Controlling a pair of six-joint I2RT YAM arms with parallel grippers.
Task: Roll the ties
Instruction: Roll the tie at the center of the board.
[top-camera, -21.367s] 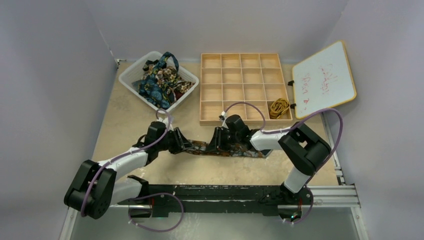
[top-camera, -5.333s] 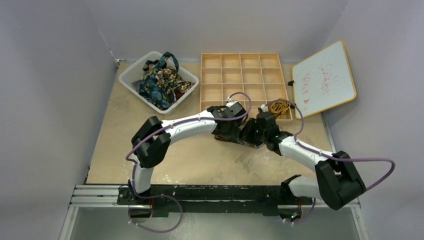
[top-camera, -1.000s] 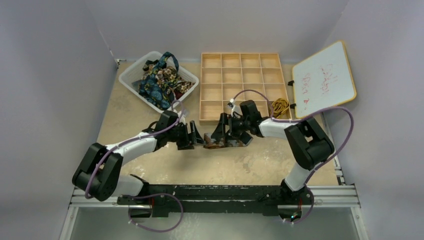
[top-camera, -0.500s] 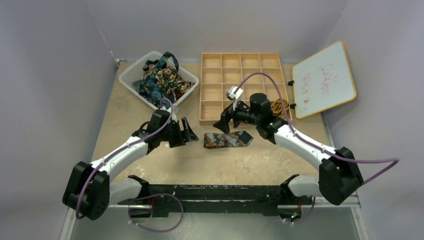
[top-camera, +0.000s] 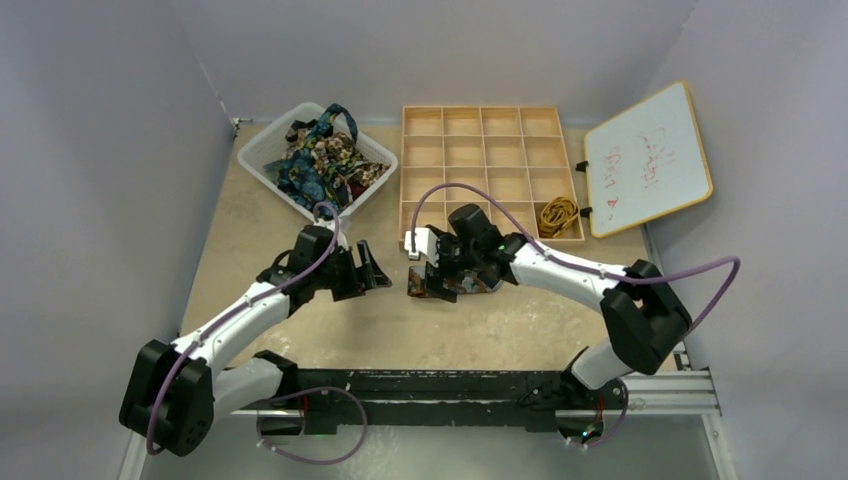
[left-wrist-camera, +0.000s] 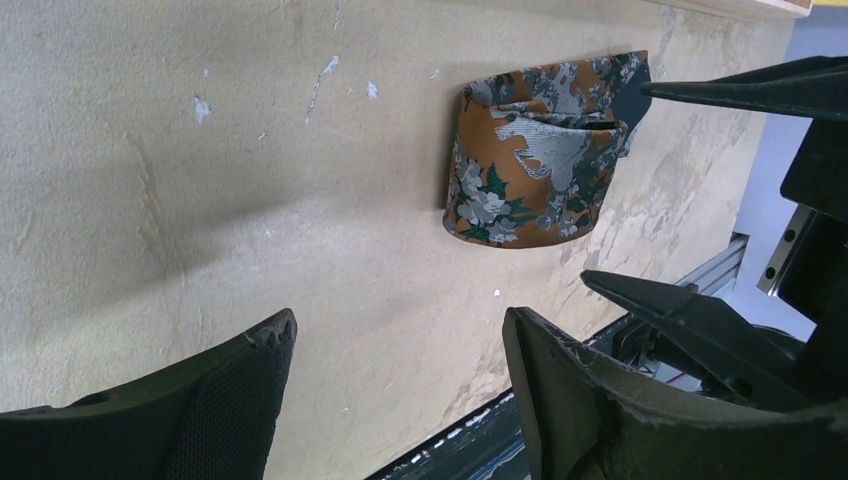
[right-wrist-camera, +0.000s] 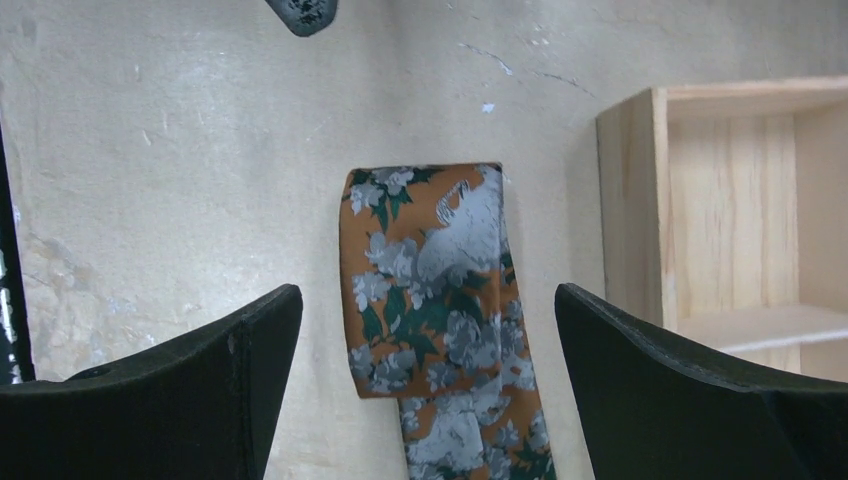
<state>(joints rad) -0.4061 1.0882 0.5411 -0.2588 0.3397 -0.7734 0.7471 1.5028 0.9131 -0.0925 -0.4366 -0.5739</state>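
the worktop (top-camera: 300, 330) carries a wooden tray (top-camera: 403, 170) and a basket (top-camera: 262, 150) heaped with unrolled ties (top-camera: 320, 160). one gold tie (top-camera: 557, 213) sits in the tray's near right compartment. the right claw (right-wrist-camera: 428, 300) hangs spread as wide as it goes, its fingers either side of the folded tie (left-wrist-camera: 530, 170) but gripping nothing. the left claw (left-wrist-camera: 395, 330) is also well open and empty, near the bundle's other side. the tie lies on the worktop just beside the tray's near wall, folded flat and loose rather than wound tight. with nothing pinning it, the layers may spring apart. a careless close could pinch only the top layer - or the right finger may knock the tray wall. the two claws are near enough to clash.
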